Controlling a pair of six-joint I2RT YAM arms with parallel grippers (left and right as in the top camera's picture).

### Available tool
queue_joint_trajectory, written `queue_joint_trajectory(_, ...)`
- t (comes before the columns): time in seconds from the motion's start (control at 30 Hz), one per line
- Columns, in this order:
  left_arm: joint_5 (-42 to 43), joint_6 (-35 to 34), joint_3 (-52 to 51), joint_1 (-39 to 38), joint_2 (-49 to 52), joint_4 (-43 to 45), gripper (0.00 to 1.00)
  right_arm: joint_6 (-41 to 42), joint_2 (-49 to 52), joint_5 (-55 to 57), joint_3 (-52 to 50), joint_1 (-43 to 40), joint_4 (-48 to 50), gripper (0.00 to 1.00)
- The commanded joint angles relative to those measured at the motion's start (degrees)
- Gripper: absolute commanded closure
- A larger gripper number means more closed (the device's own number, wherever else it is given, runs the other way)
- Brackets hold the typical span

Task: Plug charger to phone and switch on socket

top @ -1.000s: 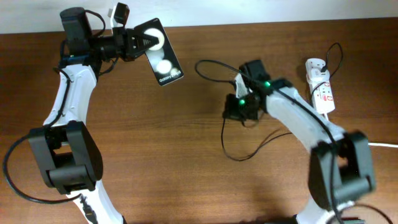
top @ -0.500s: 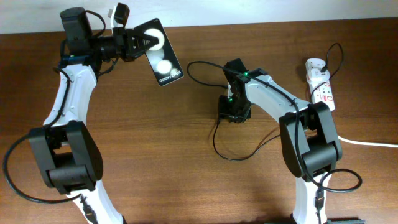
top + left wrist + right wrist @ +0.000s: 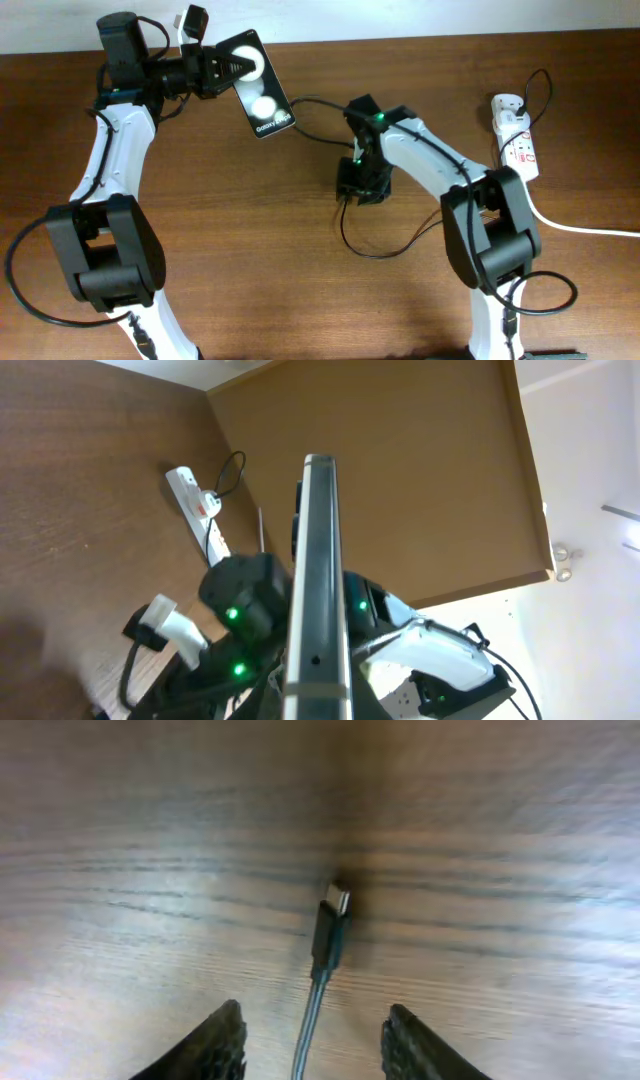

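My left gripper [image 3: 225, 68] is shut on the phone [image 3: 262, 98] and holds it up above the table's far left, its glossy screen with white text facing the overhead camera. The left wrist view shows the phone [image 3: 318, 560] edge-on. The charger [image 3: 385, 245] is a thin black cable looping over the table's middle. Its connector tip [image 3: 333, 920] lies on the wood just ahead of my right gripper [image 3: 315, 1012], which is open, with the cable running between its fingers. In the overhead view my right gripper [image 3: 360, 185] is right of and below the phone. The socket [image 3: 515, 140] lies at the far right.
The socket's thick white cord [image 3: 580, 228] runs off the right edge. A black lead loops from a white plug [image 3: 505, 105] on the socket. The socket also shows in the left wrist view [image 3: 195, 510]. The table's back edge meets a white wall.
My right arm has moved slightly left and down, and the cable loop shifted slightly left with it. The left gripper and phone have not moved.
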Motion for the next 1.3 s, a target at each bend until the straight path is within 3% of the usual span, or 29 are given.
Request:
queue_joint_trajectory(0.0,1.57,0.72,0.35,-0.02,-0.13,0.15,1.0,5.46,0.59,2.27,-2.1,1.6,2.23,0.58)
queue_joint_trajectory(0.1,1.57,0.72,0.35,-0.02,-0.13,0.15,1.0,9.99,0.59,4.79,-2.21,2.8,4.07,0.67)
queue_joint_trajectory(0.37,1.57,0.72,0.35,-0.02,-0.13,0.15,1.0,10.49,0.59,5.57,-5.57,3.56,9.22,0.69)
queue_joint_trajectory(0.4,1.57,0.72,0.35,-0.02,-0.13,0.15,1.0,10.49,0.59,5.84,-5.57,3.56,9.33,0.73)
queue_joint_trajectory(0.47,1.57,0.72,0.35,-0.02,-0.13,0.15,1.0,10.19,0.59,6.6,-5.57,3.54,9.6,0.96)
queue_joint_trajectory(0.6,1.57,0.72,0.35,-0.02,-0.13,0.15,1.0,-0.26,0.04,2.27,-4.31,1.92,10.03,0.96)
queue_joint_trajectory(0.63,1.57,0.72,0.35,-0.02,-0.13,0.15,1.0,-11.08,-1.57,-7.43,-2.91,-0.11,10.34,0.96)
queue_joint_trajectory(0.8,1.55,0.72,0.35,-0.02,-0.13,0.15,1.0,-29.11,-16.2,-38.42,-2.6,-9.55,14.86,0.96)
queue_joint_trajectory(0.93,1.57,0.72,0.35,-0.07,-0.13,0.13,1.0,-33.7,-23.87,-52.04,-2.67,-14.05,12.17,0.96)
queue_joint_trajectory(1.03,1.57,0.72,0.35,-0.94,-0.13,0.15,1.0,-37.42,-25.55,-52.48,-2.67,-14.1,5.49,0.96)
queue_joint_trajectory(1.1,1.57,0.72,0.35,-1.05,-0.13,0.15,1.0,-44.52,-27.63,-52.68,-2.8,-14.1,-2.16,0.96)
queue_joint_trajectory(1.27,1.57,0.72,0.35,-3.28,-0.13,0.15,1.0,-43.54,-29.03,-56.85,-14.16,-14.14,3.52,0.96)
